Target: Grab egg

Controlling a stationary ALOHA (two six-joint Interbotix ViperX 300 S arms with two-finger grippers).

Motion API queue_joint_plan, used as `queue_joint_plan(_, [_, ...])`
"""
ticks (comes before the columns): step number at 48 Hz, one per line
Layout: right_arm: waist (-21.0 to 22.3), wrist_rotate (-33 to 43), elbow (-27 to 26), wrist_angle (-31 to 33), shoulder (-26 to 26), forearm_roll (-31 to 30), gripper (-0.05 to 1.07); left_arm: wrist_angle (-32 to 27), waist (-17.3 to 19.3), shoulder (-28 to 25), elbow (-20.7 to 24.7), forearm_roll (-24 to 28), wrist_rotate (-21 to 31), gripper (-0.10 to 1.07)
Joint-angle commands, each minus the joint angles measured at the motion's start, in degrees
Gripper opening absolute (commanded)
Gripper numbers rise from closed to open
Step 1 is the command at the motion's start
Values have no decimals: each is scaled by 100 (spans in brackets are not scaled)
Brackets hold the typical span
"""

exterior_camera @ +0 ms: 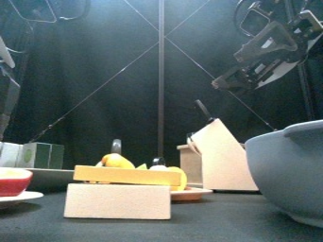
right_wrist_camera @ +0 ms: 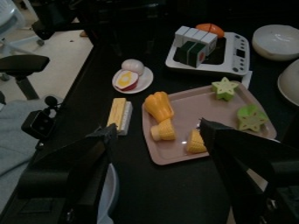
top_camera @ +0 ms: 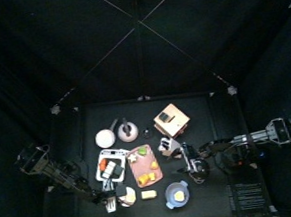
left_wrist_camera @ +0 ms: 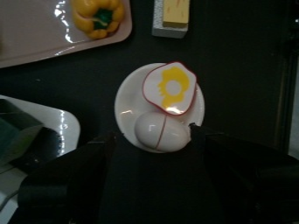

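The egg (left_wrist_camera: pixel 156 131), a small cream-white oval, lies on a little white plate (left_wrist_camera: pixel 131 98) beside a red-rimmed half shell with a yellow yolk (left_wrist_camera: pixel 176 87). My left gripper (left_wrist_camera: pixel 158 163) hovers just short of the egg, open, one jaw on each side of it and nothing held. The right wrist view also shows the egg (right_wrist_camera: pixel 132 66) on its plate, past the yellow block (right_wrist_camera: pixel 118 112). My right gripper (right_wrist_camera: pixel 163 150) hangs open and empty beside the pink tray (right_wrist_camera: pixel 222 144) of cut fruit. From above, the left gripper (top_camera: pixel 112 200) is at the table's front left and the right gripper (top_camera: pixel 185 161) near the middle.
A yellow rectangular block (left_wrist_camera: pixel 173 10) lies just beyond the plate, and a yellow pepper (left_wrist_camera: pixel 96 16) sits on the tray. A toy cooktop (right_wrist_camera: pixel 208 48), a white bowl (right_wrist_camera: pixel 278 39), a knife block (top_camera: pixel 171 119) and a grey bowl (top_camera: pixel 177 194) also stand around.
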State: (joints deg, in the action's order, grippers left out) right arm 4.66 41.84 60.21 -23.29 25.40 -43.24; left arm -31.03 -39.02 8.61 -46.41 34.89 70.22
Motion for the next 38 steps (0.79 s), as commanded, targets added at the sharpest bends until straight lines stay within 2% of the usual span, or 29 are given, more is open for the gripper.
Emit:
queue_joint_plan(1, [53,0,-141,-26,53,-9,104,97,-9,-35,123,79,-9,100])
queue_joint_plan(12, [97,0,-158,-26,44,-123,104,105,-18,-325,123,132,-105,100])
queue_joint_plan(38, [97,0,-167,-26,44,-123,104,158,-18,-589,97,44,-220,100])
